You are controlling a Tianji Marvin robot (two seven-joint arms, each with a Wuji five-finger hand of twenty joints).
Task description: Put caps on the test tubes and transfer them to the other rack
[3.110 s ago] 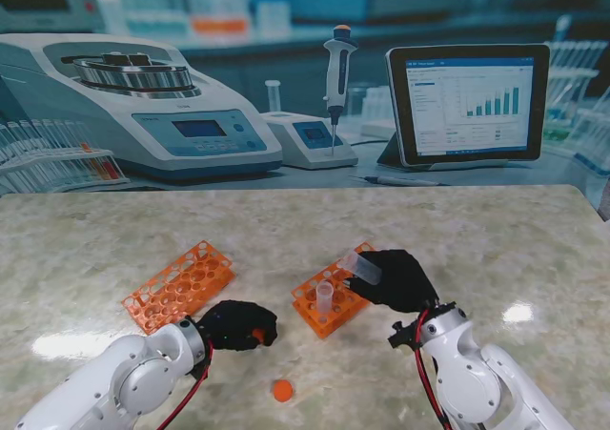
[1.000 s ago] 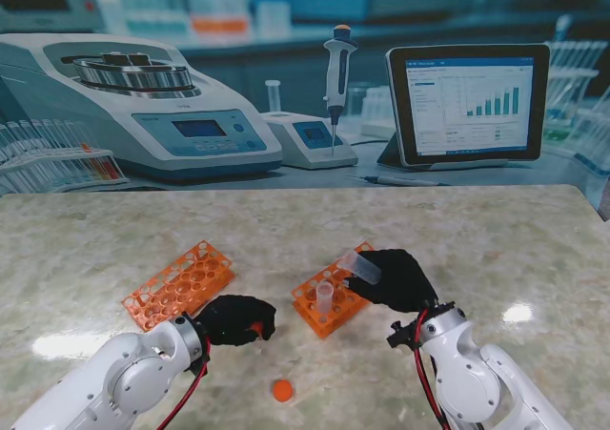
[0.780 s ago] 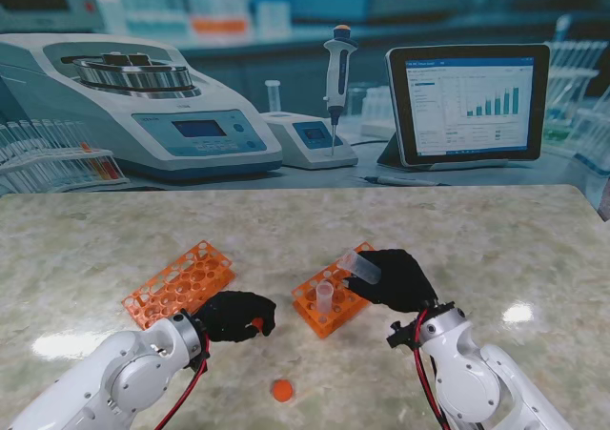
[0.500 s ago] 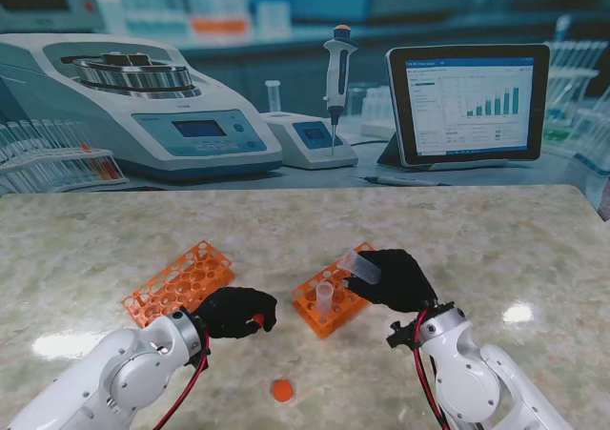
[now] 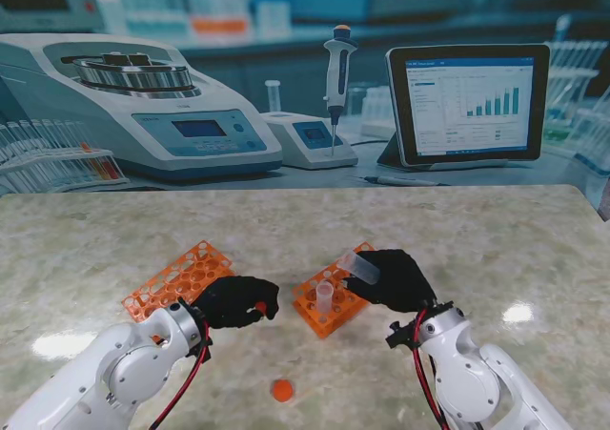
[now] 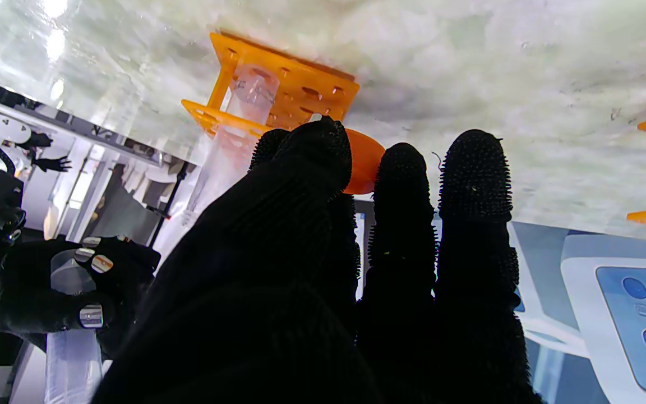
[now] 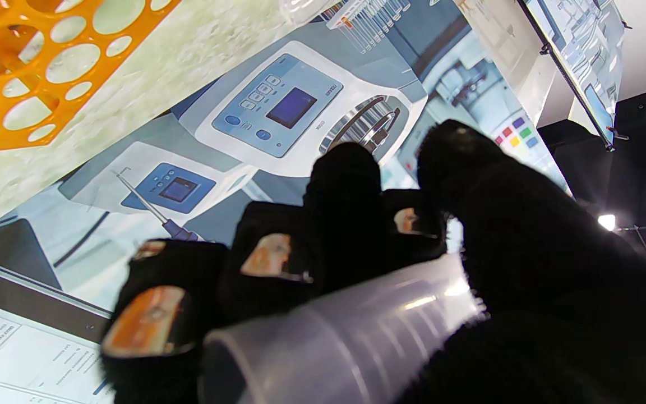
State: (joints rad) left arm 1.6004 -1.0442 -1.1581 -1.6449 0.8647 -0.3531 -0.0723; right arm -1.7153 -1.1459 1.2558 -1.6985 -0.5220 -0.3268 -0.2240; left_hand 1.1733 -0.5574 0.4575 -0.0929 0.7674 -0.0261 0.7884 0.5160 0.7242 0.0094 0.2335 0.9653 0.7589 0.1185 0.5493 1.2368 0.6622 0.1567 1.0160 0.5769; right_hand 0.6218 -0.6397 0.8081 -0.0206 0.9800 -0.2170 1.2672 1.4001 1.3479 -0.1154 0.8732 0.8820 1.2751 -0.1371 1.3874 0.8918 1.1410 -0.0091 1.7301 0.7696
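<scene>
Stand view, left hand point(image 5: 235, 301): clenched on an orange cap point(image 5: 259, 307), pinched between fingertips; raised off the table and shifted toward the right hand since a second ago.
Stand view, right hand point(image 5: 398, 279): grasping a clear test tube point(image 5: 359, 265), held tilted with the open mouth pointing toward the left hand; no displacement across the last three seconds.
Left wrist view, cap point(image 6: 363, 161): visible past the fingertips point(image 6: 323, 147), facing the loaded rack point(image 6: 278, 98); tube in the right hand visible off to the thumb side.
Right wrist view, tube point(image 7: 340, 342): lying across the palm, wrapped by the fingers point(image 7: 341, 185), mouth uncapped.
Loaded rack point(image 5: 331, 300): between the two hands, just beside the right hand; one further uncapped tube point(image 5: 325, 299) standing in it.
Destination rack point(image 5: 178, 283): just behind the left hand, on its far side; no tubes seen in it.
Spare cap point(image 5: 281, 390): on the table, nearer to me than both hands.
Change, meaning: cap-carrying hand closing on the held tube; capping step judged about to start, not yet done.
Next requirement: alignment of cap with tube mouth, then press; transfer judged to follow.
Risk: misalignment, cap slipping from the pinch.
</scene>
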